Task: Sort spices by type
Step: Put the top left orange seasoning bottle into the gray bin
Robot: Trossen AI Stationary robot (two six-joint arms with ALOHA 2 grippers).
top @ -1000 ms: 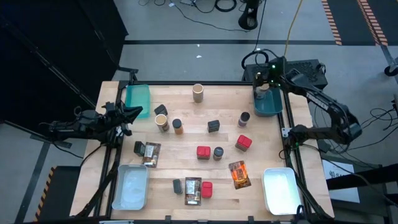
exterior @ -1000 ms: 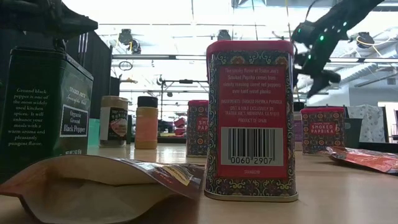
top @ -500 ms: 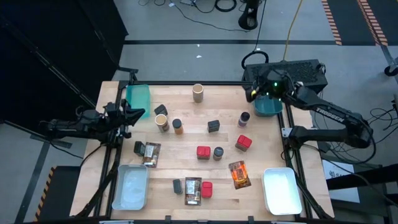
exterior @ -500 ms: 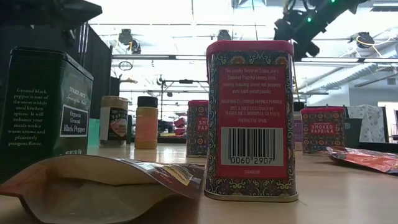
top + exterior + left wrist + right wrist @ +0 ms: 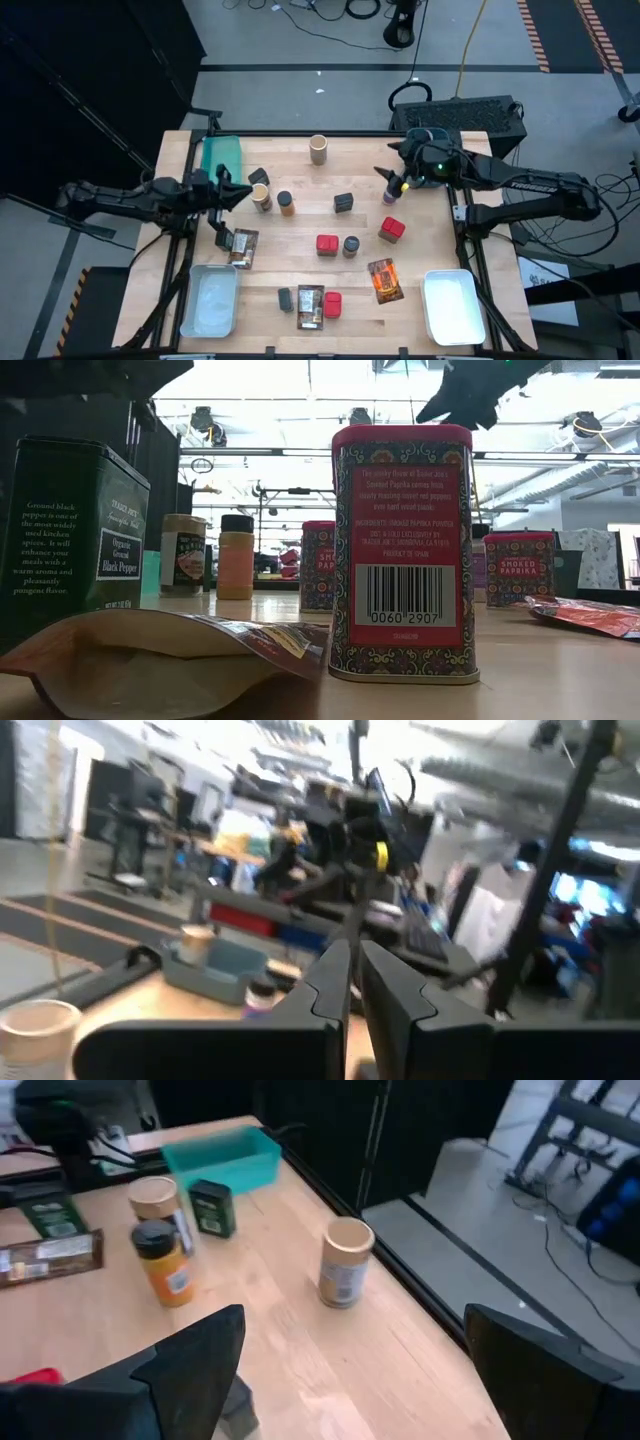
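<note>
grey floor point(image 5: 300, 40), cables point(image 5: 330, 12), bright ceiling lights point(image 5: 300, 380)

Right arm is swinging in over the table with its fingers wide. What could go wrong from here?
The right gripper, open, hangs over the purple-labelled jar; a low or off-centre descent could tip it toward the red tin beside it.

The left gripper, shut, sits close to the tan cylinder and orange jar; a sideways sweep lower down could knock both over.
</note>
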